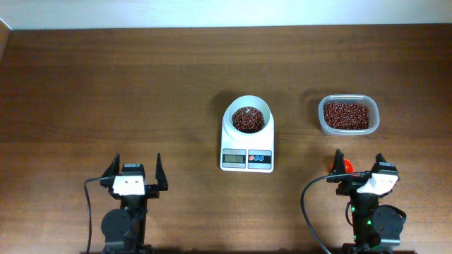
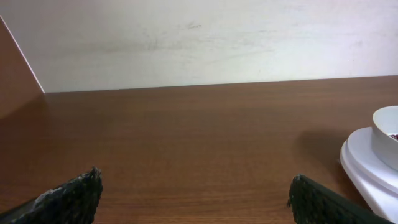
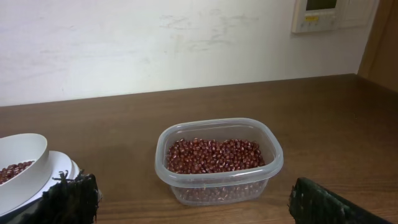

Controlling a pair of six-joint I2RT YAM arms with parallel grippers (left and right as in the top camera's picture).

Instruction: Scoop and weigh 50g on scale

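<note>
At the near edge of the brown wooden desk (image 1: 106, 85), the left gripper (image 1: 135, 169) hangs toward the left side with its two black fingers spread wide and nothing between them. The right gripper (image 1: 359, 168) sits toward the right side of that same edge, its fingers likewise spread wide and empty. A small red-orange object (image 1: 343, 166) shows just beside its left finger, too hidden to identify. Farther in, near the middle of the desk, stands the scale (image 1: 247, 144), its grey display (image 1: 234, 159) and red and blue buttons (image 1: 260, 159) facing the near edge. The round white bowl (image 1: 248, 106) on its platform holds red beans (image 1: 248, 119). To the right, well apart from the scale, a clear plastic tub (image 1: 347, 130) also holds red beans. A pale wall (image 3: 155, 43) rises beyond the far edge.
</note>
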